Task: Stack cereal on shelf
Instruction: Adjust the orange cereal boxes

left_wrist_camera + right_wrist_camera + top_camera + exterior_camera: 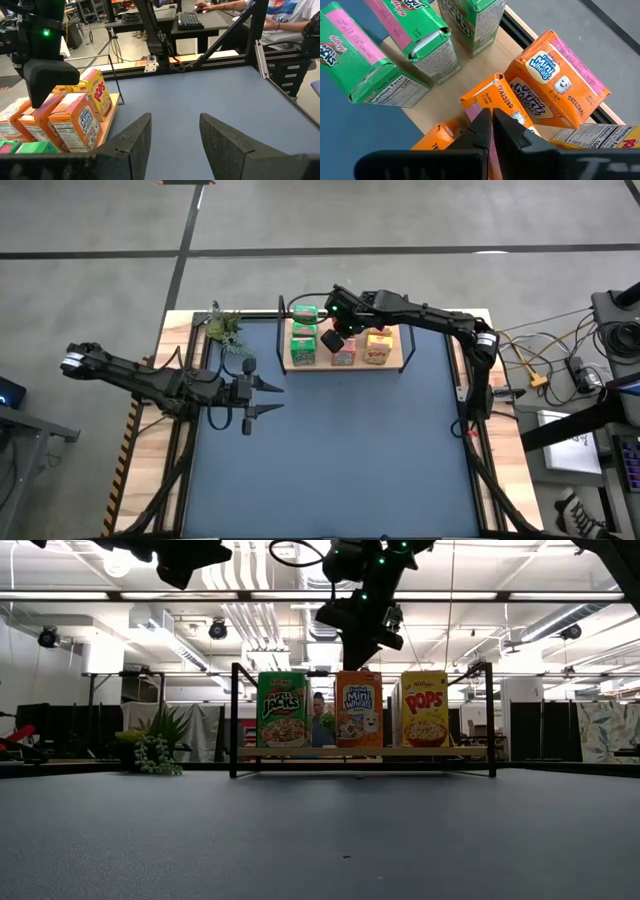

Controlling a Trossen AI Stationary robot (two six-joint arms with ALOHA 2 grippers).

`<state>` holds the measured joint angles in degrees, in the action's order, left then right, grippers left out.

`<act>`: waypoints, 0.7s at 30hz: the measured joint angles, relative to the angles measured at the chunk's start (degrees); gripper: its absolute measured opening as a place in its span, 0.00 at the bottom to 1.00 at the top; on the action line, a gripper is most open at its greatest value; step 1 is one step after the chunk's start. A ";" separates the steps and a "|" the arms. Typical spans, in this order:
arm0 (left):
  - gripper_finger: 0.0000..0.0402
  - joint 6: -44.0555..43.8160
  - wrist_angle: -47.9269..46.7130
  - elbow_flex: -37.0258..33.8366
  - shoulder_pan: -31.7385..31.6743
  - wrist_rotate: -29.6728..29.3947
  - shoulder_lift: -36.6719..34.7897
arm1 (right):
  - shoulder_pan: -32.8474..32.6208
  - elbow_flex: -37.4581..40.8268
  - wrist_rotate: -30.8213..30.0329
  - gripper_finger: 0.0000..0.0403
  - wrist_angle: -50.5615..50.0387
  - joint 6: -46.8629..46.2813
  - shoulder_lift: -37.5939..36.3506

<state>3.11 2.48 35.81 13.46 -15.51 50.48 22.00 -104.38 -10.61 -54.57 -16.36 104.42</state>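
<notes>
The shelf [440,752], a light-wood board with black posts, stands at the table's far middle. Several cereal boxes stand upright on it in rows: green ones [303,345] on the left, orange Mini-Wheats ones [358,710] in the middle, yellow Pops ones [425,710] on the right. My right gripper [491,114] is shut with nothing between its fingers. It slants down over the middle row, right above the top of an orange box [495,97]. My left gripper [278,397] waits open above the mat, left of the shelf and nearer than it, pointing toward the table's right. My right gripper's shut fingertips [482,120] stand at the top of the middle orange box [472,107], coming from above at a slant. I cannot tell whether they touch it. The box stands upright on the shelf board.
A small green plastic plant [225,328] stands left of the shelf. The dark-blue mat [340,470] stretches bare from the shelf to the near edge. Cables [560,370] lie off the table's right side. A person sits at a desk [280,15] beyond the table.
</notes>
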 joint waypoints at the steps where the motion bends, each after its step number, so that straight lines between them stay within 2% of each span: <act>1: 0.37 0.00 0.00 0.00 0.00 0.00 0.00 | 0.00 0.00 0.01 0.02 0.00 0.14 0.00; 21: 0.37 0.00 -0.02 0.00 -0.01 0.00 0.00 | -0.15 0.01 0.10 0.02 -10.06 0.26 -3.17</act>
<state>3.11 2.46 35.81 13.45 -15.51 50.48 21.85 -104.37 -10.51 -64.63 -16.10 101.25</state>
